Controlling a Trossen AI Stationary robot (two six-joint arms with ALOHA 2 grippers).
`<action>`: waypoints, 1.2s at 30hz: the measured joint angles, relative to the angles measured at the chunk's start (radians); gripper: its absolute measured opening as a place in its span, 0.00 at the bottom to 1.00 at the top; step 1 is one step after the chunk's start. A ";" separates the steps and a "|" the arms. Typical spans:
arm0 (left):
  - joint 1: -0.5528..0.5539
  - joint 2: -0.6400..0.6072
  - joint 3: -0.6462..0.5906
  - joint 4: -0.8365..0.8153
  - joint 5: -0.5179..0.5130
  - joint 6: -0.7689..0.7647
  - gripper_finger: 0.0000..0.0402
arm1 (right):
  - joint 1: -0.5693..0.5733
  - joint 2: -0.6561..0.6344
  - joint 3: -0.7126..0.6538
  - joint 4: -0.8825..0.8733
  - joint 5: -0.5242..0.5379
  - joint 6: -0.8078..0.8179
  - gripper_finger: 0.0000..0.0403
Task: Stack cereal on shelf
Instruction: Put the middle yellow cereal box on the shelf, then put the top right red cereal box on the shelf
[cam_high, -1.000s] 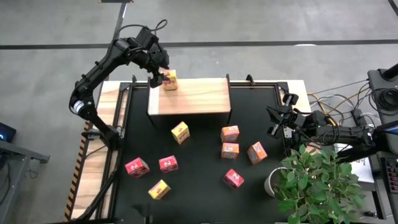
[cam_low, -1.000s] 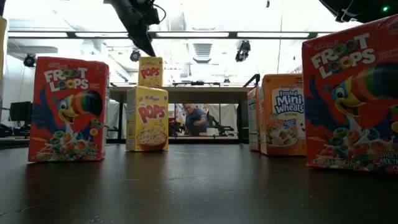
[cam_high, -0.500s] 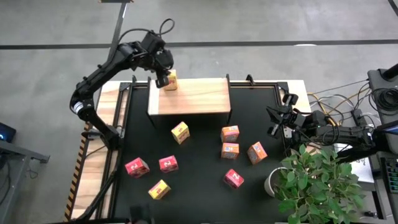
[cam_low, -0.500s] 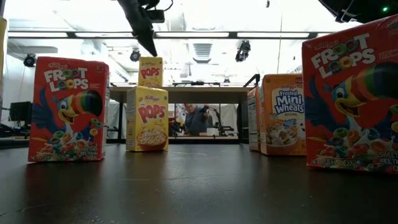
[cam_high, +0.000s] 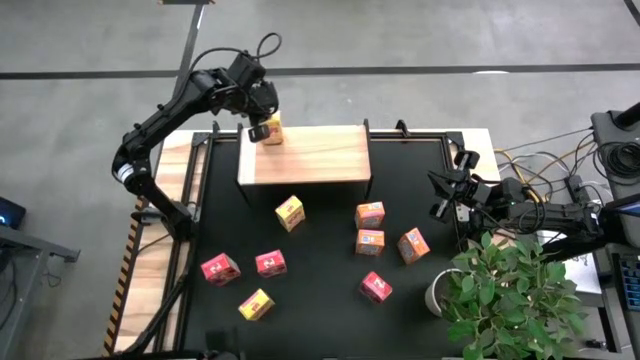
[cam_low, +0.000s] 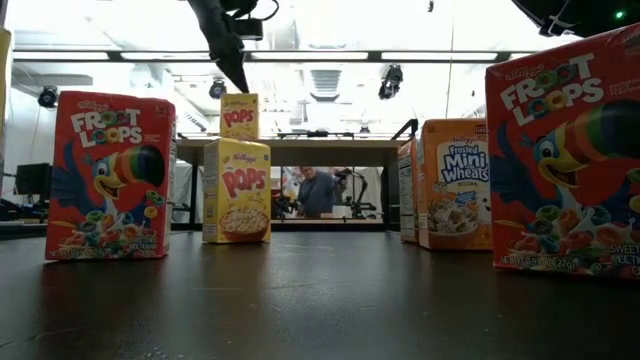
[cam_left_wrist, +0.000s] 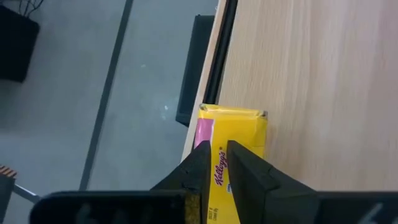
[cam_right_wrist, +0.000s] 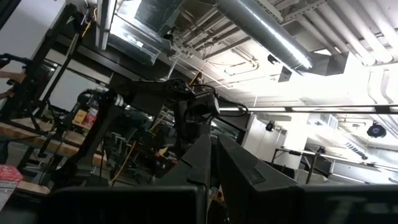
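Observation:
The shelf (cam_high: 310, 155), a light wooden block, stands at the mat's far side. One yellow cereal box (cam_high: 274, 130) stands upright on the shelf's far left corner (cam_low: 240, 115). My left gripper (cam_left_wrist: 222, 167) grips the top of this box, fingers pointing down and drawn together. Several more cereal boxes lie on the black mat: yellow (cam_high: 290, 212) (cam_high: 256, 304), orange (cam_high: 370, 213) (cam_high: 370, 241) (cam_high: 413, 245) and pink-red (cam_high: 219, 268) (cam_high: 271, 263) (cam_high: 376, 287). My right gripper (cam_high: 445, 195) waits shut at the mat's right edge. My left gripper holds the yellow box's top (cam_left_wrist: 239, 127) from above, pointing down. In the low view its fingertips (cam_low: 240, 82) end right at the box's top edge. They grip it. The box stands on the shelf.
A potted plant (cam_high: 510, 290) stands at the near right corner. Cables and gear (cam_high: 560, 180) lie beyond the right edge. The mat has free room between the boxes and at its near right. A person shows in the room behind the shelf (cam_low: 318, 190).
My left gripper has brought its fingers together on the yellow box and shifted a little toward the table's right, so it now grips the box's top. The box has stayed upright on the shelf's corner.

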 joint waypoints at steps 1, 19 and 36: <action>0.000 -0.001 0.000 -0.005 0.000 0.000 0.09 | 0.000 0.000 0.000 0.000 0.000 0.000 0.04; -0.047 -0.059 0.000 0.021 -0.003 -0.060 0.09 | 0.000 0.000 0.000 0.000 0.000 -0.003 0.04; -0.696 -0.131 -0.049 -0.042 0.000 -0.655 0.09 | 0.000 0.000 0.000 0.001 0.000 -0.008 0.04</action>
